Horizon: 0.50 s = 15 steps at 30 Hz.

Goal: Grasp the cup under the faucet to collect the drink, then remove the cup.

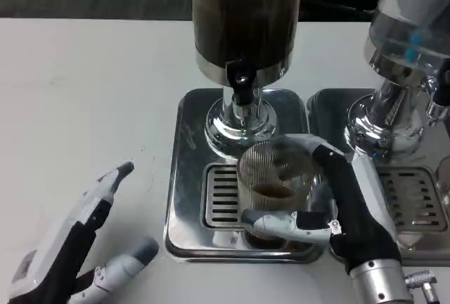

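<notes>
One camera, the head view, carries the whole scene. Right of centre, the right hand [330,202] wraps its fingers around the ribbed clear cup [274,184], which shows a little dark drink at its bottom. The cup sits over the front of the drip tray [186,177], below the faucet [242,86] in the frame and apparently clear of its spout. At the lower left, the left hand [77,248] hovers above the white table [84,93] with fingers spread, holding nothing. Collecting looks done; what seems left is carrying the cup off the tray and away from the dark dispenser [246,15].
</notes>
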Each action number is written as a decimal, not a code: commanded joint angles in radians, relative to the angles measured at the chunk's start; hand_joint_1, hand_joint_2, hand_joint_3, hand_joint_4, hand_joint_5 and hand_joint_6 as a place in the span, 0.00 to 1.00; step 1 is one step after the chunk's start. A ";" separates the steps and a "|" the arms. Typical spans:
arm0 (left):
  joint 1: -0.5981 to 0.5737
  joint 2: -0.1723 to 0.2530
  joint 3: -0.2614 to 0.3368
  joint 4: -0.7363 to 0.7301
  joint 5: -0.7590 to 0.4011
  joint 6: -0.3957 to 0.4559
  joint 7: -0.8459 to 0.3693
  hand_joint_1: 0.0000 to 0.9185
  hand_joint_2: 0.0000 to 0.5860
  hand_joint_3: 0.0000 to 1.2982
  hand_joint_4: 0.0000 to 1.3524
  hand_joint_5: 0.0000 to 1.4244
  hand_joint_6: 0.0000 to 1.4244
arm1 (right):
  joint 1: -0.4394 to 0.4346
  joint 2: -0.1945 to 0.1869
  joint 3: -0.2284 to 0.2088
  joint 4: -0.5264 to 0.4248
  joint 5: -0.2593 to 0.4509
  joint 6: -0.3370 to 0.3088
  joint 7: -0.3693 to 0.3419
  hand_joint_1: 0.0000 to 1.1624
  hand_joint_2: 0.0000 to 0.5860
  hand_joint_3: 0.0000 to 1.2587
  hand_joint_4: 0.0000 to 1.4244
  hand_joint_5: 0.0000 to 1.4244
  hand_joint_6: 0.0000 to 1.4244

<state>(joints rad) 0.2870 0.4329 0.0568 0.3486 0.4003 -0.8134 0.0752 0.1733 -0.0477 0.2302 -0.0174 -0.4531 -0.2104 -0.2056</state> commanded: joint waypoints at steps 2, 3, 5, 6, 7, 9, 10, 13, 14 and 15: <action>0.053 0.059 0.036 -0.115 0.070 0.039 0.016 0.00 0.21 0.00 0.00 0.00 0.00 | 0.012 0.003 -0.007 -0.079 0.007 -0.008 -0.006 0.90 0.15 0.60 0.59 0.68 0.97; 0.060 0.066 0.042 -0.130 0.076 0.045 0.016 0.00 0.21 0.00 0.00 0.00 0.00 | 0.013 0.003 -0.008 -0.085 0.010 -0.006 -0.004 0.90 0.15 0.60 0.59 0.68 0.97; 0.084 0.085 0.062 -0.170 0.097 0.055 0.016 0.00 0.21 0.00 0.00 0.00 0.00 | 0.018 0.001 -0.009 -0.096 0.016 -0.004 0.003 0.90 0.15 0.60 0.59 0.68 0.97; 0.095 0.094 0.071 -0.186 0.107 0.061 0.016 0.00 0.21 0.00 0.00 0.00 0.00 | 0.023 -0.001 -0.009 -0.103 0.017 -0.004 0.007 0.90 0.15 0.60 0.59 0.68 0.97; 0.105 0.102 0.078 -0.200 0.116 0.066 0.015 0.00 0.21 0.00 0.00 0.00 0.00 | 0.028 -0.002 -0.009 -0.108 0.019 -0.004 0.010 0.90 0.15 0.60 0.59 0.68 0.97; 0.127 0.118 0.090 -0.219 0.128 0.071 0.014 0.00 0.21 0.00 0.00 0.00 0.00 | 0.038 -0.008 -0.007 -0.123 0.012 -0.006 0.014 0.90 0.15 0.60 0.59 0.68 0.97; 0.137 0.124 0.094 -0.225 0.132 0.073 0.014 0.00 0.21 0.00 0.00 0.00 0.00 | 0.043 -0.010 -0.006 -0.131 0.010 -0.007 0.018 0.90 0.15 0.60 0.59 0.69 0.97; 0.165 0.140 0.100 -0.239 0.149 0.072 0.013 0.00 0.21 0.00 0.00 0.00 0.00 | 0.055 -0.014 0.000 -0.151 0.005 -0.004 0.030 0.90 0.15 0.60 0.60 0.69 0.97; 0.174 0.144 0.100 -0.244 0.157 0.072 0.014 0.00 0.21 0.00 0.00 0.00 0.00 | 0.060 -0.014 0.002 -0.157 0.010 -0.002 0.038 0.90 0.15 0.60 0.60 0.69 0.97; 0.187 0.149 0.102 -0.256 0.174 0.069 0.021 0.00 0.21 0.00 0.00 0.00 0.00 | 0.066 -0.017 0.002 -0.166 0.012 -0.002 0.045 0.90 0.15 0.61 0.60 0.69 0.98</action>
<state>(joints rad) 0.4461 0.5572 0.1487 0.1202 0.5440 -0.7438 0.0823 0.2312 -0.0611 0.2258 -0.1322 -0.4486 -0.2088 -0.1706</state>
